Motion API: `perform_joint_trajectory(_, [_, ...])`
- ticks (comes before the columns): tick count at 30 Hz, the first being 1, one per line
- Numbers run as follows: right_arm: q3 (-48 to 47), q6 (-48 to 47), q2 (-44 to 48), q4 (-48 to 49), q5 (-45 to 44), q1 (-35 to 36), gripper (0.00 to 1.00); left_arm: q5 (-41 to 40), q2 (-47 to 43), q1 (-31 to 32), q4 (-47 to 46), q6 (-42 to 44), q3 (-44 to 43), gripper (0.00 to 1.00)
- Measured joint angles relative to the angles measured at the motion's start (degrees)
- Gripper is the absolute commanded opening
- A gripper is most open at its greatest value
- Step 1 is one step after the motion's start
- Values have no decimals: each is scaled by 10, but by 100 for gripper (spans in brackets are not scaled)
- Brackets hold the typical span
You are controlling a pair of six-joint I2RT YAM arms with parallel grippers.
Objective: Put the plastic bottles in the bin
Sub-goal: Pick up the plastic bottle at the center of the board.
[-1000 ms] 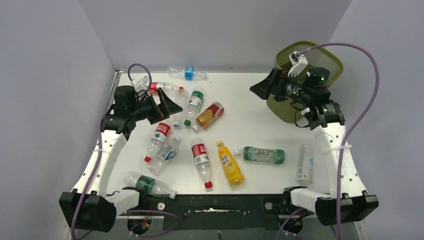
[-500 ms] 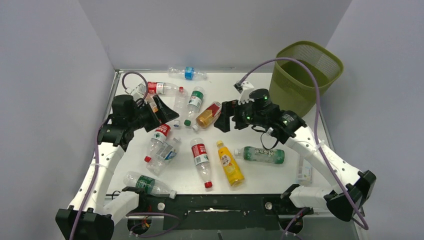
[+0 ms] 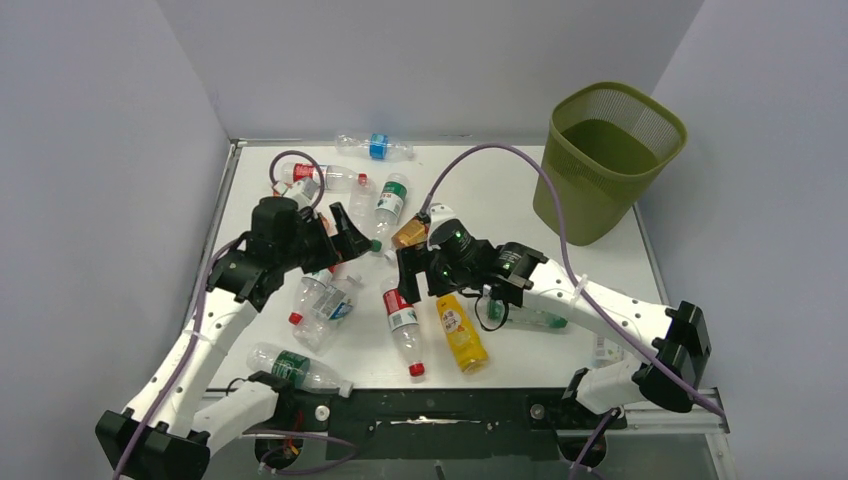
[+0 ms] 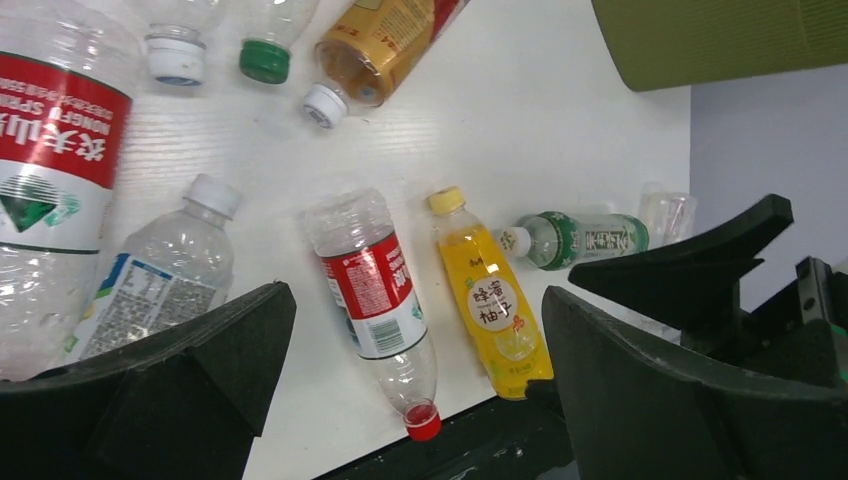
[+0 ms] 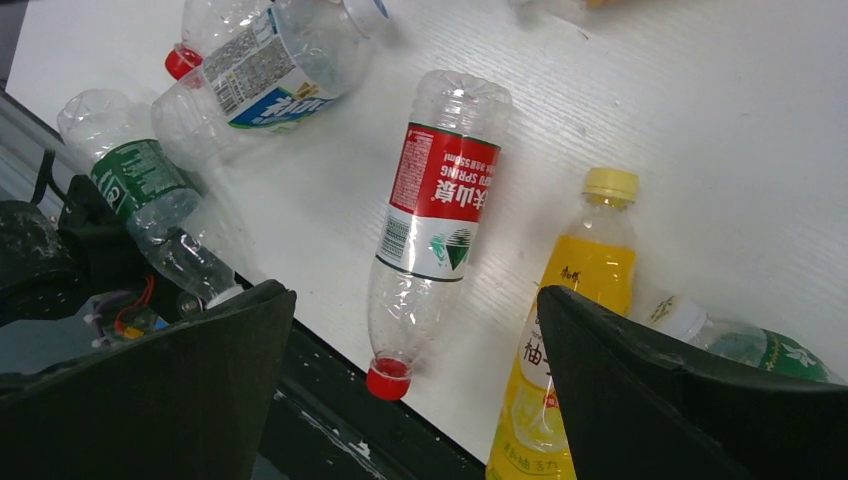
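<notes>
The olive-green mesh bin (image 3: 610, 160) stands at the far right. Several plastic bottles lie on the white table. A clear red-labelled bottle (image 3: 401, 318) and a yellow bottle (image 3: 460, 332) lie side by side in the middle. My right gripper (image 3: 412, 270) is open and empty, hovering well above the red-labelled bottle (image 5: 430, 210), with the yellow one (image 5: 570, 300) beside it. My left gripper (image 3: 350, 232) is open and empty, above the left cluster. It looks down on the red-labelled bottle (image 4: 375, 290) and the yellow bottle (image 4: 490, 300).
An orange bottle (image 3: 410, 232), a green-labelled one (image 3: 391, 200) and a blue-labelled one (image 3: 377, 146) lie further back. A green bottle (image 3: 530, 315) is partly under my right arm. Clear bottles lie at the left (image 3: 325, 300), front left (image 3: 295, 368) and right (image 3: 603, 345).
My right arm has swung from the bin down to the middle of the table, gripper open. My left gripper has moved slightly forward.
</notes>
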State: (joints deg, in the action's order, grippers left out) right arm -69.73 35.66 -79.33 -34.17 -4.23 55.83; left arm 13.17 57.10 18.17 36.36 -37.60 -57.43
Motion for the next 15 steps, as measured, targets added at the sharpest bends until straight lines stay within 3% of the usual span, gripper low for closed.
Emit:
perform_joint_trajectory(5, [7,3,2,-6,-18,0,98,-61,4,86,-19,-21,-5,98])
perform_joint_trajectory(15, [49,-28,98,12,-46,-7,98,-147,66,167,-41,-55,-5,98])
